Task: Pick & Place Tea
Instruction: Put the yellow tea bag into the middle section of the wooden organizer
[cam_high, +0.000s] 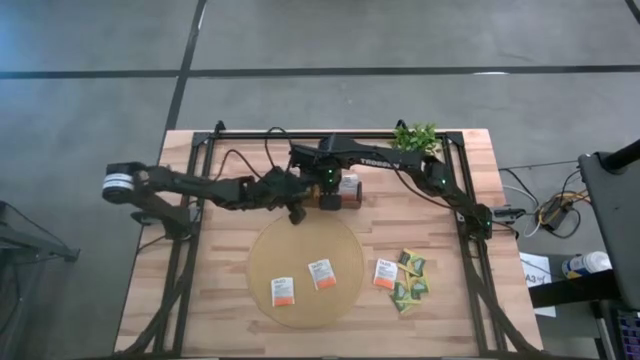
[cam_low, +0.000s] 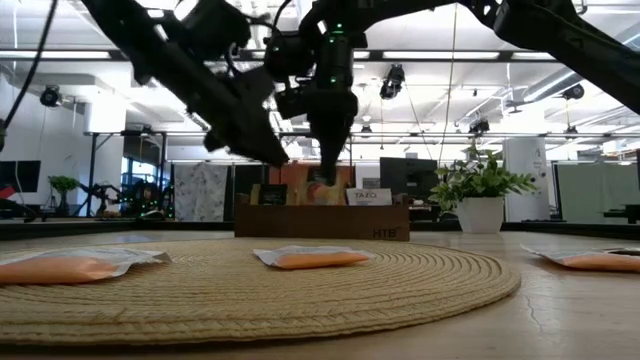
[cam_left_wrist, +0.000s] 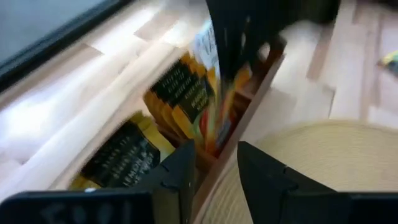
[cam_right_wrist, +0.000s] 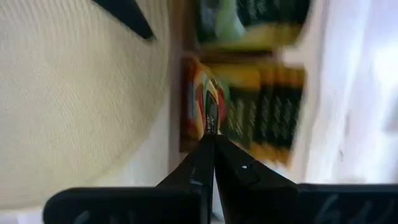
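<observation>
Sachet (cam_right_wrist: 210, 115) stands on edge, pinched by right hand (cam_right_wrist: 213, 138).

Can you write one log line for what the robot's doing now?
left gripper: open, empty, at tray | right gripper: pinching orange sachet in tray

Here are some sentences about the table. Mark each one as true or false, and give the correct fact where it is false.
1. Two white and orange sachets lie on the round mat. True.
2. The plant stands in the middle of the mat. False: it stands at the table's far edge, off the mat.
3. The right tool is shut on a sachet over the tray. True.
4. The left tool is shut tight. False: its fingers stand apart, beside the tray.
5. All the sachets are on the mat. False: several lie on the bare wood to its right.
</observation>
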